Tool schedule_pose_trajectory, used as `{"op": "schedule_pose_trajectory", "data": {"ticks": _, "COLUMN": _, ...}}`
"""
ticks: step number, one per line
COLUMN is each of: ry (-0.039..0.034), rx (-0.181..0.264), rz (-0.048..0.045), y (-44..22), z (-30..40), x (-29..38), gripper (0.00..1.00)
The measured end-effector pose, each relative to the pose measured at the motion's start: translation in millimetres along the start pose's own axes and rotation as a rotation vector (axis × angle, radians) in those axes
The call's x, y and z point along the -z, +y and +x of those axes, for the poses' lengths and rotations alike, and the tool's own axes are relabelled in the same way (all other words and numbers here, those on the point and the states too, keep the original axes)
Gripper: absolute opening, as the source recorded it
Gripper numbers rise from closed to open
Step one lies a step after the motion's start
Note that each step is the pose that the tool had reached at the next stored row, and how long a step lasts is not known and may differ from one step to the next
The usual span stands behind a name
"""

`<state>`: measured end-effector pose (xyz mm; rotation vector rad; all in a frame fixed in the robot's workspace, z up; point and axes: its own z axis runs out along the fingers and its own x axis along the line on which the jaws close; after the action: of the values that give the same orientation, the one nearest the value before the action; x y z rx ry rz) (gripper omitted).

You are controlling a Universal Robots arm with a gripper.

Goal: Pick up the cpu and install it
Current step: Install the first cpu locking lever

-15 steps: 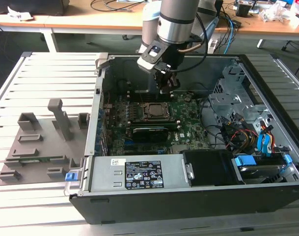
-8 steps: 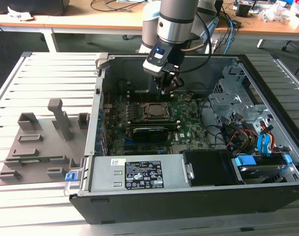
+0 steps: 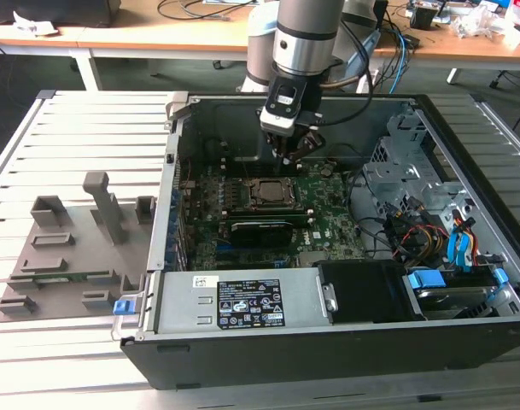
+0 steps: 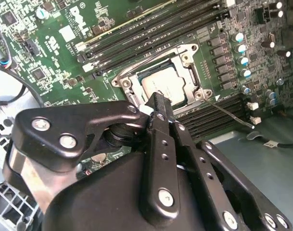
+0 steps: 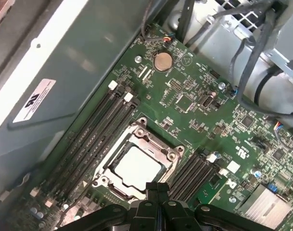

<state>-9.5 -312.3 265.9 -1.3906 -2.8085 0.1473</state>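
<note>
Silver cpu (image 5: 136, 166) lies flat inside the socket (image 5: 153, 142); gripper (image 5: 158, 186) hovers just above, fingers closed on nothing; I judge a straight lift avoids dragging it.

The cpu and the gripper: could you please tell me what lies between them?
Nothing but air: in the first wrist view the gripper hangs over the socket frame beside the seated cpu.
</note>
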Motion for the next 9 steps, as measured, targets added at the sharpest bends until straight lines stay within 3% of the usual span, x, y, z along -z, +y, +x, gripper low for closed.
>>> {"op": "schedule_pose_trajectory", "data": {"ticks": 9, "ry": -0.0101, "rx": 0.117, "rz": -0.0045, "y": 0.0, "z": 0.0, "x": 0.0, "gripper": 0.11}}
